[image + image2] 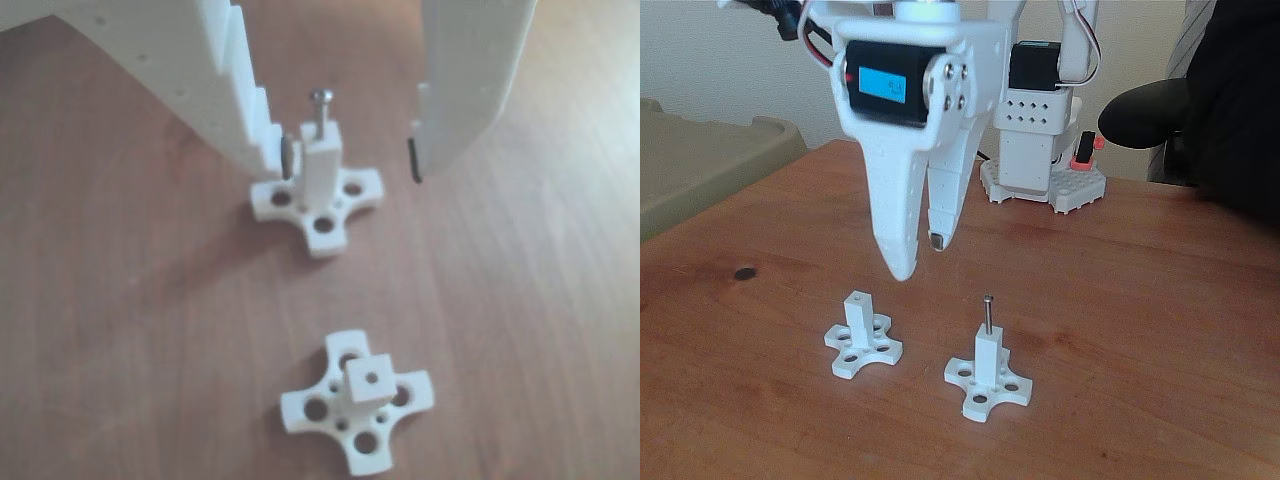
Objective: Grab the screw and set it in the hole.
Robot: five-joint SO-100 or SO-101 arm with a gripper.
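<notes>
Standing upright in the hole [322, 143] of one white post [323, 170], the screw [321, 113] has its shank partly sunk and its round head well proud of the end face; in the fixed view the screw [987, 312] rises from the right-hand post [987, 357]. The gripper [350, 160] has its jaws apart, both off to one side of that post and clear of it, holding nothing; in the fixed view the gripper [921, 255] hangs above the counter [1160, 330]. A second post [369, 381] with an empty end hole stands nearer the camera in the other view. I judge the screw light, rigid and slick, prone to tip; any regrasp should pinch the bare shank just under the head.
</notes>
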